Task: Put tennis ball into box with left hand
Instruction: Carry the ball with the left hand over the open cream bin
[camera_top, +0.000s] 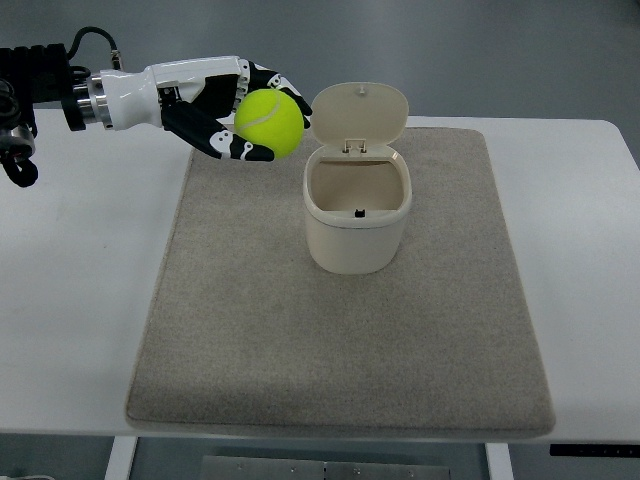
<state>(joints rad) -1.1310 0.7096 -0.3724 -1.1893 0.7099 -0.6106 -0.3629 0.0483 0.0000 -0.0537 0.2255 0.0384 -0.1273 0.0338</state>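
Note:
My left hand (262, 112) comes in from the upper left and is shut on a yellow-green tennis ball (270, 122). It holds the ball in the air just left of the box, near the raised lid. The box (357, 215) is a cream round bin standing upright on the grey mat, its lid (360, 112) flipped open toward the back. Its inside looks empty. The right hand is not in view.
A grey felt mat (340, 330) covers the middle of the white table (80, 280). The table's far edge runs behind the box. Black cables (18, 150) hang by the left arm at the left edge.

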